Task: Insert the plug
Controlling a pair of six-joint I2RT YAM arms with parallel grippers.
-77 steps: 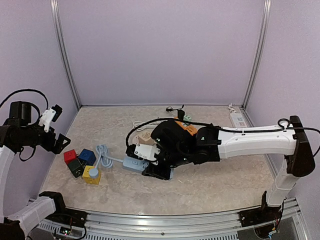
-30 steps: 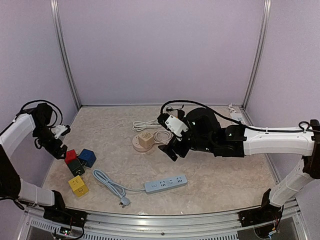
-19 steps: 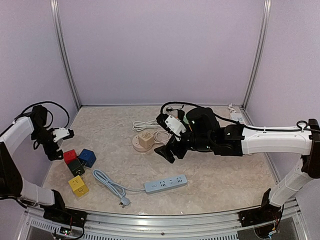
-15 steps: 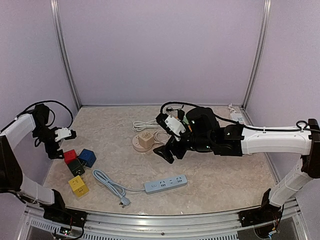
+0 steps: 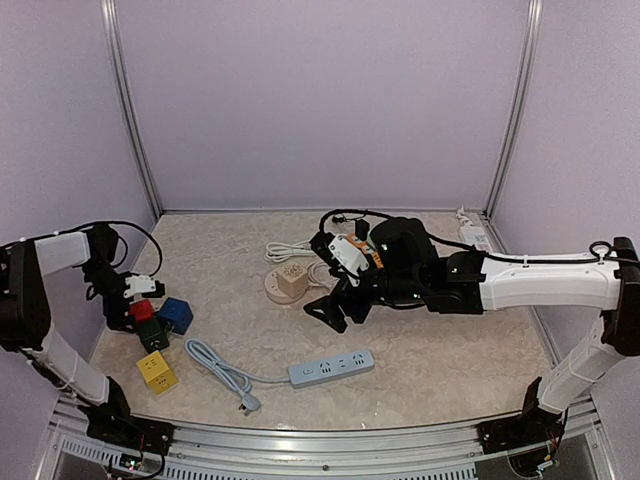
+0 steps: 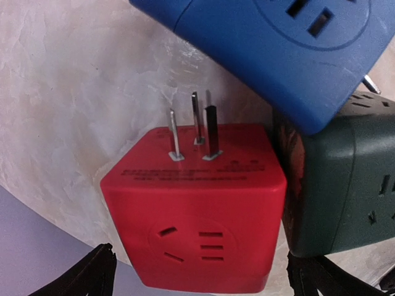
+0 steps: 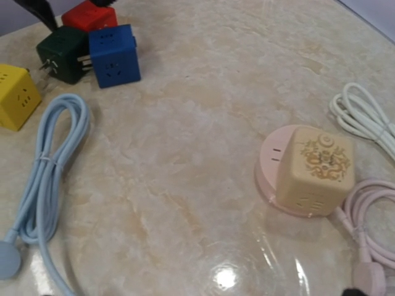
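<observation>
Jaws wide, empty: left gripper (image 6: 197,279), right gripper (image 5: 331,309) | left fingertips (image 6: 92,271) cropped beside red cube (image 6: 197,203)

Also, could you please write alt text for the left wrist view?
A red cube adapter, three metal prongs on top, appears between the fingertips of the open left gripper. A dark green cube sits right of it, a blue cube above.

Bright even light; soft faint shadows; glare patch on table (image 7: 203,185) in right wrist view.
</observation>
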